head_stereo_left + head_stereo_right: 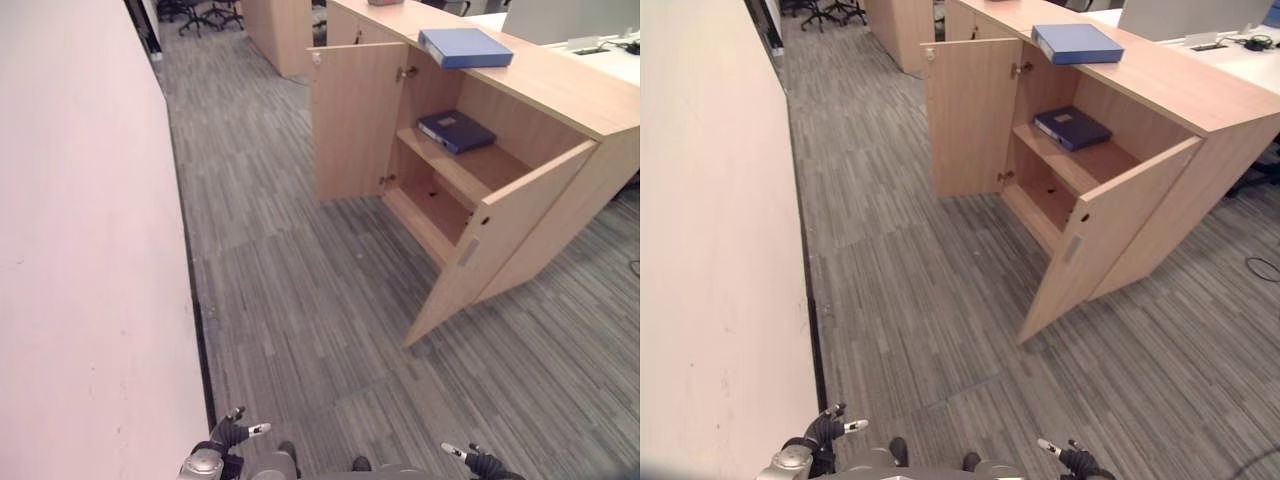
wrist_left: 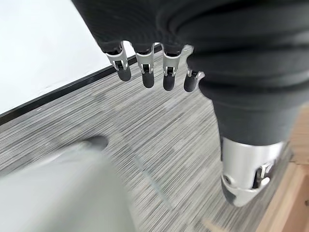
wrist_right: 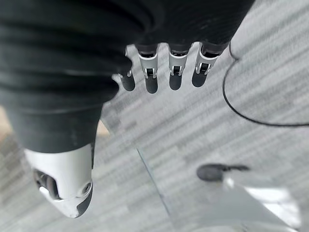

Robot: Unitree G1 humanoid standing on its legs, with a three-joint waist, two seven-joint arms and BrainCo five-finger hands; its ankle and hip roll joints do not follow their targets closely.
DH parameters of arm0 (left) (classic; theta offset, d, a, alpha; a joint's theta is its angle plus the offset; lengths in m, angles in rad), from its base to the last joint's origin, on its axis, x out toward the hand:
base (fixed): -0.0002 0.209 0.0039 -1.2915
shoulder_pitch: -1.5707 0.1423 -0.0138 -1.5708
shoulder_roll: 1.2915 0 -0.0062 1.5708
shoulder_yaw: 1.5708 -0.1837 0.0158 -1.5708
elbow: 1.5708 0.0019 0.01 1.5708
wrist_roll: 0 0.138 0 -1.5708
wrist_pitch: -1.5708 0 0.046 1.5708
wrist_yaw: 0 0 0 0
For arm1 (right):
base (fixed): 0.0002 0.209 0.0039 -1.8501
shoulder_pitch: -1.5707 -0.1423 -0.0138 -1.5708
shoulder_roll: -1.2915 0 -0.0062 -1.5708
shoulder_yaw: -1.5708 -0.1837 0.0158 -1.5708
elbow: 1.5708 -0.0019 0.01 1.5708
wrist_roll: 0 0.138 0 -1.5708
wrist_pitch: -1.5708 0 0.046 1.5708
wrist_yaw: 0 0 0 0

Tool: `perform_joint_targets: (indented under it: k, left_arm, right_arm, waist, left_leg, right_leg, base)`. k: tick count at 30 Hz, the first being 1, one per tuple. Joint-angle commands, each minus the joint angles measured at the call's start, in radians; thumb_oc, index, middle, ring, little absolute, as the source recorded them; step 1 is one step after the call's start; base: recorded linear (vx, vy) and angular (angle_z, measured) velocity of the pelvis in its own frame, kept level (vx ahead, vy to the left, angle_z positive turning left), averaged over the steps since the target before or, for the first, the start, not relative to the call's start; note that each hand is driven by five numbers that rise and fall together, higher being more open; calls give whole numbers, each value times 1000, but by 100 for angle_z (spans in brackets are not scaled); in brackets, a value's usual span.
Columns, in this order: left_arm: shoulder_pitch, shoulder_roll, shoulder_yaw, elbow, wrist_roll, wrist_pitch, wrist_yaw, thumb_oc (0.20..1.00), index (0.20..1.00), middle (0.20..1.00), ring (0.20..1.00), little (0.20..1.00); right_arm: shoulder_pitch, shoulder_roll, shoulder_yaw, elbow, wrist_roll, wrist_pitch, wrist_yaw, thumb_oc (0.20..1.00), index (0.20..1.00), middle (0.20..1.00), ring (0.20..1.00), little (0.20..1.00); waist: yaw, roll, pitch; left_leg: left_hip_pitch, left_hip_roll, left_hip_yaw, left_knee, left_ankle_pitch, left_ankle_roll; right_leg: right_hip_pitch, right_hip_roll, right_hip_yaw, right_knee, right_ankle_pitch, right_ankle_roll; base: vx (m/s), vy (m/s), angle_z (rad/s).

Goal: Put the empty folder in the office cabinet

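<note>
A light blue folder (image 1: pixel 465 46) lay flat on the office cabinet (image 1: pixel 560 85) top, at its front edge above the open doors. A dark blue folder (image 1: pixel 455 130) rested on the upper shelf. The left hand (image 1: pixel 232 432) and right hand (image 1: pixel 472 461) hung low, fingers relaxed, empty.

Lighting is even and soft, typical office overhead stuff, no harsh glare anywhere. The pale wall (image 1: pixel 80 250) on the left comes out bright and a bit washed. Inside the cabinet (image 1: pixel 450 180) the shelves sit in mild shade, and the open doors drop only faint shadows on the carpet (image 1: pixel 300 300). Straight lines bend a little toward the edges in the eye views. In the wrist views the carpet and whatever lies near the bottom go smeary and out of focus.
</note>
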Motion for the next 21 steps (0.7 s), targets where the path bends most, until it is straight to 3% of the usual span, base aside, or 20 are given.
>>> perform_joint_targets:
  k: [1, 2, 5, 10, 11, 14, 16, 17, 18, 19, 20, 21]
  left_arm:
    - [-54, 5, -5, -39, -22, -29, 1, 1000, 1000, 1000, 1000, 1000]
    - [-56, 7, -8, -41, -21, -28, 2, 1000, 1000, 1000, 1000, 1000]
    - [-64, 15, 9, -26, -33, -26, 14, 1000, 1000, 1000, 1000, 1000]
    - [-45, 25, 38, 8, -32, -23, 17, 1000, 1000, 1000, 1000, 1000]
    - [-33, 29, 52, 33, -26, -22, 17, 1000, 1000, 1000, 1000, 1000]
    - [-34, 37, 58, 42, -22, -21, 18, 1000, 1000, 1000, 1000, 1000]
    - [-37, 48, 63, 45, -15, -19, 19, 1000, 1000, 1000, 1000, 1000]
    - [-40, 55, 61, 43, -11, -17, 17, 1000, 1000, 1000, 1000, 1000]
    - [-40, 55, 60, 43, -11, -17, 16, 1000, 1000, 1000, 1000, 1000]
    - [-47, 60, 54, 33, -12, -21, 16, 1000, 1000, 1000, 1000, 1000]
    - [-47, 60, 54, 33, -12, -21, 16, 1000, 1000, 1000, 1000, 1000]
    - [-52, 65, 52, 23, -15, -21, 16, 1000, 1000, 1000, 1000, 1000]
  right_arm:
    - [-6, -49, 3, 3, 54, -15, -3, 1000, 1000, 1000, 1000, 1000]
    - [-10, -53, 8, 2, 52, -14, -4, 1000, 1000, 1000, 1000, 1000]
    - [-29, -52, 9, 7, 68, -15, -17, 1000, 1000, 1000, 1000, 1000]
    - [-34, -57, 6, 16, 59, -8, -19, 1000, 1000, 1000, 1000, 1000]
    - [-26, -51, -3, 19, 52, -5, -13, 1000, 1000, 1000, 1000, 1000]
    - [-20, -41, -12, 16, 53, -5, -14, 1000, 1000, 1000, 1000, 1000]
    - [-21, -30, -17, 17, 59, -4, -14, 1000, 1000, 1000, 1000, 1000]
    - [-22, -22, -23, 13, 70, -3, -11, 1000, 1000, 1000, 1000, 1000]
    - [-22, -22, -23, 12, 70, -3, -11, 1000, 1000, 1000, 1000, 1000]
    - [-25, -16, -28, 9, 82, -6, -9, 1000, 1000, 1000, 1000, 1000]
    - [-25, -16, -28, 9, 82, -6, -9, 1000, 1000, 1000, 1000, 1000]
    - [-32, -13, -29, 3, 89, -8, -9, 1000, 1000, 1000, 1000, 1000]
  waist:
    - [28, 21, 10]
    - [42, 28, 16]
    - [72, 34, 21]
    - [102, 33, 0]
    - [109, 36, -25]
    - [105, 23, -43]
    - [106, 7, -65]
    - [104, -11, -80]
    - [105, -13, -81]
    - [103, -24, -87]
    - [105, -25, -88]
    - [102, -26, -85]
  left_leg:
    - [-66, 45, -43, -64, 3, -12]
    - [-106, 52, -62, -107, 37, -19]
    - [-198, 58, -78, -279, 69, -30]
    - [-225, 76, -79, -308, 93, -40]
    - [-214, 87, -90, -305, 122, -49]
    - [-215, 88, -67, -286, 149, -53]
    - [-203, 75, -43, -269, 151, -42]
    - [-188, 53, -18, -263, 129, -22]
    - [-188, 52, -16, -262, 128, -22]
    - [-165, 24, 13, -265, 96, 5]
    - [-165, 23, 15, -265, 96, 6]
    - [-146, 14, 29, -273, 80, 18]
  right_leg:
    - [32, -57, 68, 53, -140, 121]
    - [40, -53, 78, 61, -153, 121]
    - [85, -43, 129, 97, -233, 116]
    - [161, -55, 204, 117, -298, 122]
    - [183, -72, 221, 110, -308, 135]
    - [184, -98, 225, 118, -305, 152]
    - [167, -127, 229, 136, -271, 179]
    - [144, -150, 235, 170, -200, 211]
    - [143, -152, 236, 170, -200, 212]
    - [108, -161, 241, 238, -114, 238]
    - [106, -163, 243, 239, -115, 239]
    - [72, -159, 247, 303, -64, 252]
  base:
    - [280, 89, 13]
    - [328, 102, 12]
    - [360, 91, -1]
    - [387, 178, -45]
    - [377, 248, -85]
    - [350, 286, -77]
    - [325, 258, -9]
    - [317, 267, 3]
    - [363, 349, 0]
    - [170, 177, -15]
    - [228, 253, -17]
    - [129, 164, -7]
